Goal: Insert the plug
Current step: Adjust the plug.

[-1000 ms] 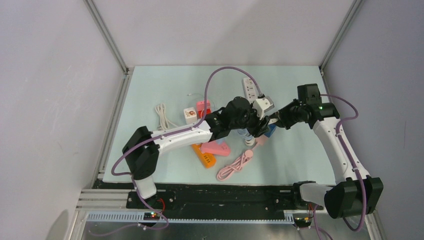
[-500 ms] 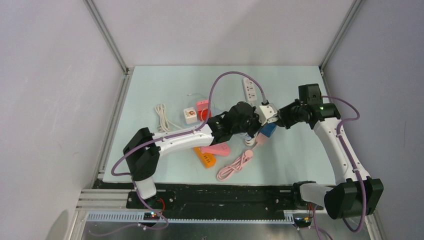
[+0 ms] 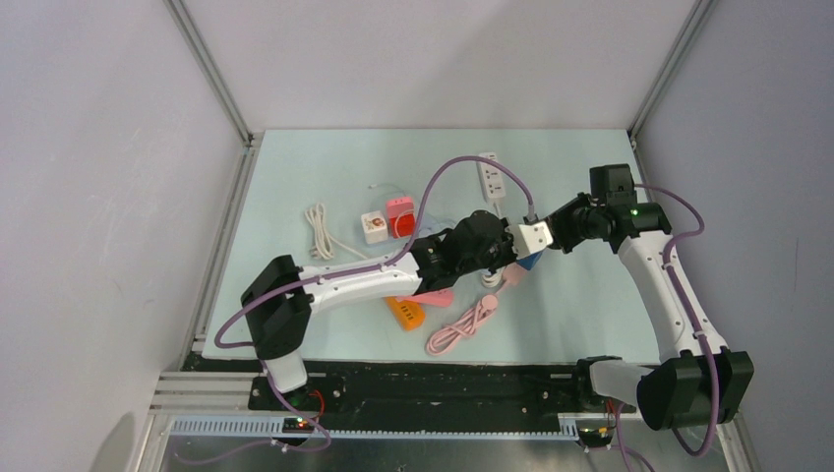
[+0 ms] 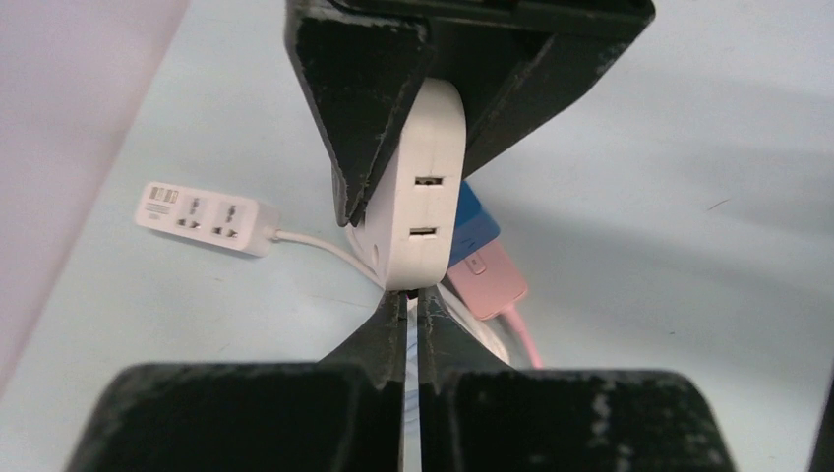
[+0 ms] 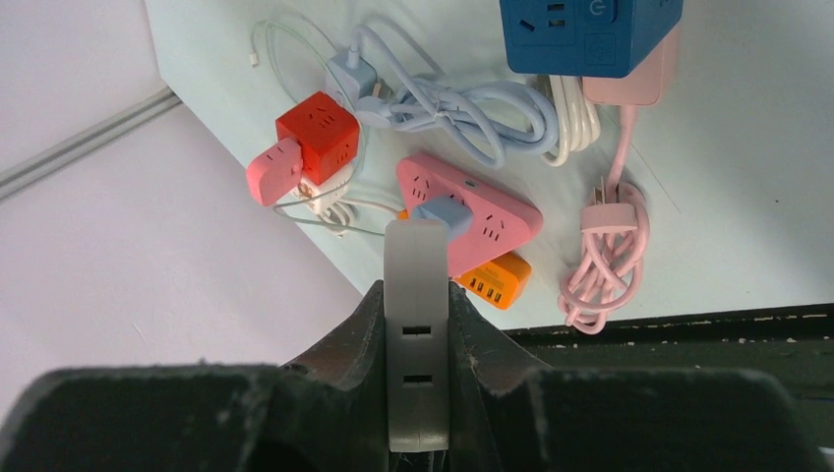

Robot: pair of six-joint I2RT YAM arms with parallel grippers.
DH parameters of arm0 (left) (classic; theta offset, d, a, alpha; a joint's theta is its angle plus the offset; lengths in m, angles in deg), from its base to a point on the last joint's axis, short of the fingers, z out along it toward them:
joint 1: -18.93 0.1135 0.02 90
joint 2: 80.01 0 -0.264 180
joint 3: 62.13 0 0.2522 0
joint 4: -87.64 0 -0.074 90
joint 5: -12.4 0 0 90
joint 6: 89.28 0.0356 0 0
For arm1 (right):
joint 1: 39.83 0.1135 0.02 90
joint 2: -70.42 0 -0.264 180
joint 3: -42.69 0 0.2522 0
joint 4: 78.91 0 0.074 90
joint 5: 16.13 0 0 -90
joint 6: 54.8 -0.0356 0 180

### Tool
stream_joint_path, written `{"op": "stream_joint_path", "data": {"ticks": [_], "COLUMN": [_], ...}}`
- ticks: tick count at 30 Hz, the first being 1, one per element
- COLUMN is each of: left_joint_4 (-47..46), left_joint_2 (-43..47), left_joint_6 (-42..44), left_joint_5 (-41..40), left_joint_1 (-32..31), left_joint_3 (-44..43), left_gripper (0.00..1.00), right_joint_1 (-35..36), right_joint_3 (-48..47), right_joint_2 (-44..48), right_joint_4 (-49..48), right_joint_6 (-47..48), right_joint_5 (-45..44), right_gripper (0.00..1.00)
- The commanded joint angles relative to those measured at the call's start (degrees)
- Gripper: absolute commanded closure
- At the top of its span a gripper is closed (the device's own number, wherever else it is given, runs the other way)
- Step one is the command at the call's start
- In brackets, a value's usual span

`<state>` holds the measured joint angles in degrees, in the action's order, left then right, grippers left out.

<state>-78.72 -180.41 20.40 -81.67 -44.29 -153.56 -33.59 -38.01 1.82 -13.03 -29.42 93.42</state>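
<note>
My right gripper [image 5: 417,287] is shut on a white adapter block [image 5: 416,324] with two slots in its narrow face. It holds the block above the table's middle [image 3: 536,236]. My left gripper [image 4: 411,295] is shut, its tips touching the block's lower end [image 4: 423,197] from the opposite side. Whether anything thin is pinched between the left fingers cannot be told. A white power strip [image 4: 202,218] lies beyond, its cord running behind the block. The plug is hidden behind the block and fingers.
Under the grippers lie a blue cube socket [image 5: 587,34] and a pink adapter [image 4: 489,280]. Nearer the left arm are a pink triangular strip [image 5: 472,211], an orange charger [image 5: 495,278], a red cube [image 5: 320,138] and a coiled pink cable [image 3: 462,327].
My left gripper has shut from open and turned nearly in place. The right gripper has held the white block nearly still. The white strip's cord has not shifted.
</note>
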Motion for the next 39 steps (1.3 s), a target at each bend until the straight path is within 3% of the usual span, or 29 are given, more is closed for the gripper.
{"op": "stream_joint_path", "data": {"ticks": [1, 8, 10, 14, 18, 25, 32, 39], "left_joint_4": [-1.55, -1.55, -1.51, -1.23, -1.03, -0.75, -0.24, -0.23], "left_joint_2": [2.83, 3.66, 3.99, 4.67, 5.04, 6.72, 6.79, 4.68], "left_joint_6": [9.95, 12.71, 12.22, 9.85, 6.95, 0.71, 0.18, -1.67], "left_joint_5": [-8.90, -9.27, -9.12, -8.56, -8.24, -2.15, 3.07, 3.06], "left_joint_1": [0.91, 0.68, 0.66, 0.11, 0.02, 0.03, 0.03, 0.02], "left_joint_3": [1.72, 2.87, 2.93, 2.83, 2.98, 2.89, 2.87, 2.01], "left_gripper": [1.00, 1.00, 0.93, 0.49, 0.33, 0.30, 0.29, 0.40], "right_joint_1": [0.19, -0.32, -0.59, -0.63, -0.57, -0.52, -0.34, -0.34], "right_joint_3": [-1.15, -1.09, -1.11, -1.12, -1.12, -1.10, -1.16, -1.14], "right_joint_2": [0.48, -0.83, -0.98, -1.03, -1.08, -0.91, -1.04, -0.74], "right_joint_4": [4.79, 5.78, 6.22, 5.78, 4.66, 3.58, 2.28, 1.32], "right_joint_6": [4.77, 8.21, 8.94, 8.86, 7.87, 5.67, 3.91, 2.57], "right_joint_5": [7.94, 8.13, 8.22, 8.71, 8.56, 7.35, 7.63, 8.12], "right_gripper": [1.00, 1.00, 1.00, 1.00, 1.00, 1.00, 1.00, 1.00]}}
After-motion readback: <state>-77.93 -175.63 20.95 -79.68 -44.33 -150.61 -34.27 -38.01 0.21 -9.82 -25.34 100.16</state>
